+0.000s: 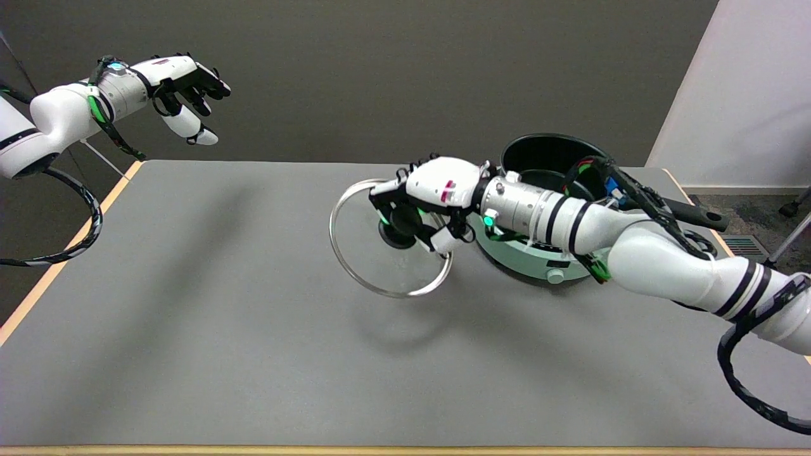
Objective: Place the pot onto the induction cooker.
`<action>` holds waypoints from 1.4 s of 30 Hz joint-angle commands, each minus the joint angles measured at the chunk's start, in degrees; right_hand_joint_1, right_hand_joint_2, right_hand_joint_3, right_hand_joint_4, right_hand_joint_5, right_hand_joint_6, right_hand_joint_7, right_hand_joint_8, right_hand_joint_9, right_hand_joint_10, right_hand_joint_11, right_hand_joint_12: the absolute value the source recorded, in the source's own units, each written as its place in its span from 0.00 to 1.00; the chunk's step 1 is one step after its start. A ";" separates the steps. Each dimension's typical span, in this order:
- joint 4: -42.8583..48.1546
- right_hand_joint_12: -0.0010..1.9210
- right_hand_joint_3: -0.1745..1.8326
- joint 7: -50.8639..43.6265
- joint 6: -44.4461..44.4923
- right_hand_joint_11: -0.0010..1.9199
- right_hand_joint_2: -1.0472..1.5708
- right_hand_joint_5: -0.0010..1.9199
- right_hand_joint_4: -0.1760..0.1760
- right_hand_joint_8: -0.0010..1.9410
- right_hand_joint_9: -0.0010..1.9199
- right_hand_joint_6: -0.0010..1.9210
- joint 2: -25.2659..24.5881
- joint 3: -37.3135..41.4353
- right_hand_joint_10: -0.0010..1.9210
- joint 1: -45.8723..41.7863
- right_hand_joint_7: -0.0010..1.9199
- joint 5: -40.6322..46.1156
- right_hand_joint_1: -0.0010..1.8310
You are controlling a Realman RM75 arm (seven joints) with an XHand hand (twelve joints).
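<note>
Near the tabletop's [190, 316] far right corner, we found the pot [548, 158] already on the induction cooker [538, 256], the right hand [431, 202] gripping the glass lid [386, 253] by its knob, apparently for covering next.

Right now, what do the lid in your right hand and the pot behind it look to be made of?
Lid: clear glass with a bright metal rim, since the grey table shows through it; its knob, held by the right hand, looks like black plastic. Pot: dark, matte, likely coated metal, with a black handle, probably plastic.
</note>
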 commanded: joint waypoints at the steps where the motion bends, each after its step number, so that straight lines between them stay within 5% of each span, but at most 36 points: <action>1: -4.01 1.00 0.60 4.21 4.20 0.26 0.71 0.21 1.00 0.93 0.41 0.93 -2.00 1.13 1.00 6.83 0.38 3.00 0.72; 26: -7.54 1.00 0.58 4.21 5.24 0.25 0.72 0.22 0.99 0.94 0.40 0.91 -1.58 8.62 1.00 7.89 0.37 10.28 0.72; 42: -5.24 1.00 0.60 3.73 5.45 0.26 0.71 0.22 0.99 0.93 0.40 0.90 2.31 21.77 1.00 -0.37 0.39 12.43 0.73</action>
